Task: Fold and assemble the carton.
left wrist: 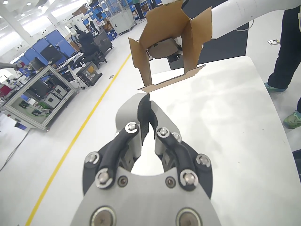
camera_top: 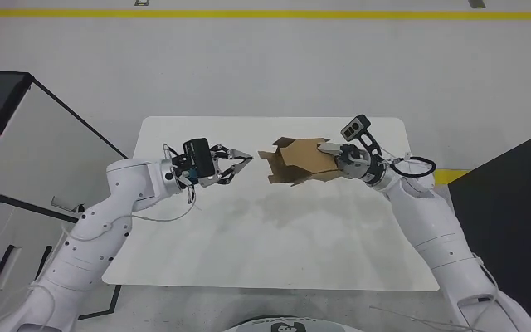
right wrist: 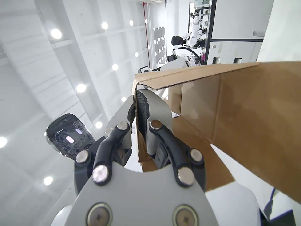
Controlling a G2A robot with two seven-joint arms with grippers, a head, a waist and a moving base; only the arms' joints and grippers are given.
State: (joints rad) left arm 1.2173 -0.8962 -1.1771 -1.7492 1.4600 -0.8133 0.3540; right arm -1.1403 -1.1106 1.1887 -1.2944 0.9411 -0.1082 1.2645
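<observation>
Right of centre over the white bench [camera_top: 332,249], the right fingers [right wrist: 141,104] pinch the carton [camera_top: 297,160] by one wall, while the left fingers [left wrist: 144,104], nearly shut and empty, hover just left of its flaps.

The carton [camera_top: 299,162] is showing plain brown all over, with a paler corrugated stripe running along its cut edges. The bench [camera_top: 249,249] is gleaming white. The left gripper [left wrist: 146,99] and the right gripper [right wrist: 136,94] are both wearing silver-grey plates, black links and bright metal screws. Their jaws are carrying black pads [left wrist: 143,112] with a fine ribbed pattern. Beyond the bench at twelve o'clock, the pale grey floor [camera_top: 83,50] is bearing a yellow line [camera_top: 265,13].
</observation>
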